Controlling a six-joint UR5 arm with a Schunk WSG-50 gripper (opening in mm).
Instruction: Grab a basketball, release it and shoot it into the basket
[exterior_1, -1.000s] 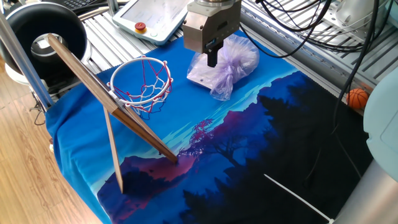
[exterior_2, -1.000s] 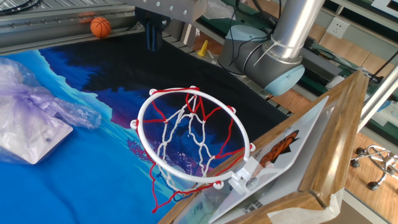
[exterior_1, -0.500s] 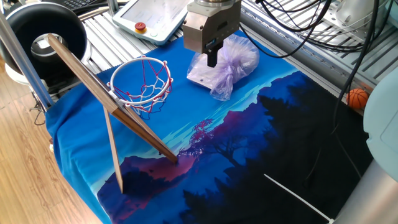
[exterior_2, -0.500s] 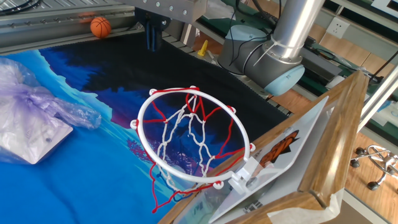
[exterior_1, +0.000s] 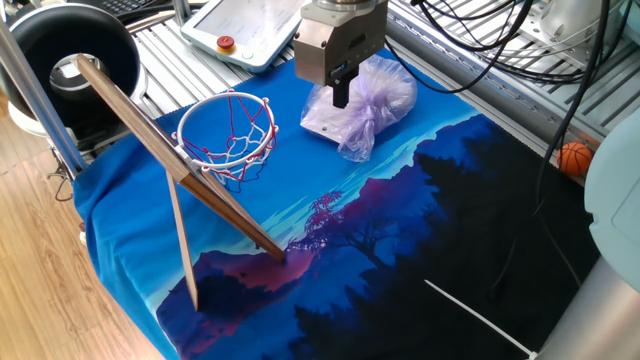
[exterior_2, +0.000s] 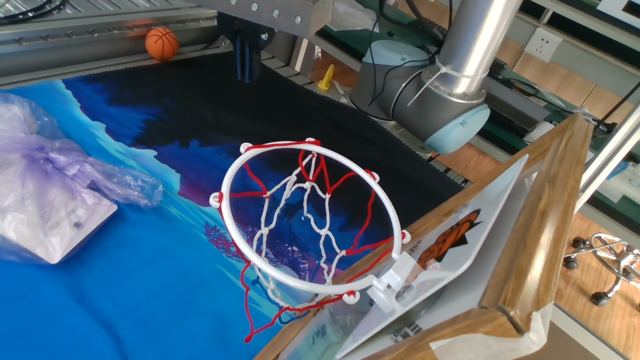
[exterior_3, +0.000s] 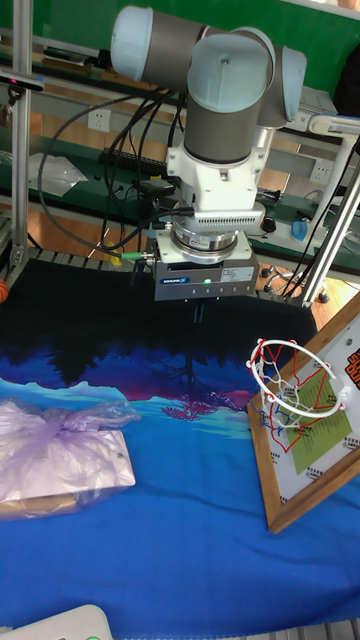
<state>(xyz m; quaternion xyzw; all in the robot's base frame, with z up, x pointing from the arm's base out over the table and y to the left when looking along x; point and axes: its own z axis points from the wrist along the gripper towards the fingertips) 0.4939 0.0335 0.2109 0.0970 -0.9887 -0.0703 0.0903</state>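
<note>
We see a bench covered by a blue and black printed cloth (exterior_1: 400, 250), with one robot arm reaching over it. The gripper (exterior_1: 341, 88) hangs above the cloth, its jaws drawn close together into a narrow dark tip with nothing between them. In one fixed view it appears in front of a crumpled lilac plastic bag (exterior_1: 365, 105); we cannot tell whether it is directly over the bag.

The basketball (exterior_1: 574, 158) is a small orange ball lying at the far edge of the bench, just off the dark end of the cloth and next to the metal frame rails. It is well apart from the gripper. The other fixed view also shows the ball (exterior_2: 161, 43) resting by the frame, beyond the cloth's black corner.

The basket (exterior_1: 227, 135) is a white-rimmed hoop with a red and white string net, fixed to a wooden backboard (exterior_1: 160, 160) that leans on a thin wooden prop. Nothing sits in the net. A big black round tub (exterior_1: 75, 55) stands behind the backboard.

We judge the task barely begun: the ball is not yet picked up. Still to do are reaching the ball, closing on it, carrying it over the hoop and letting it drop through.
</note>
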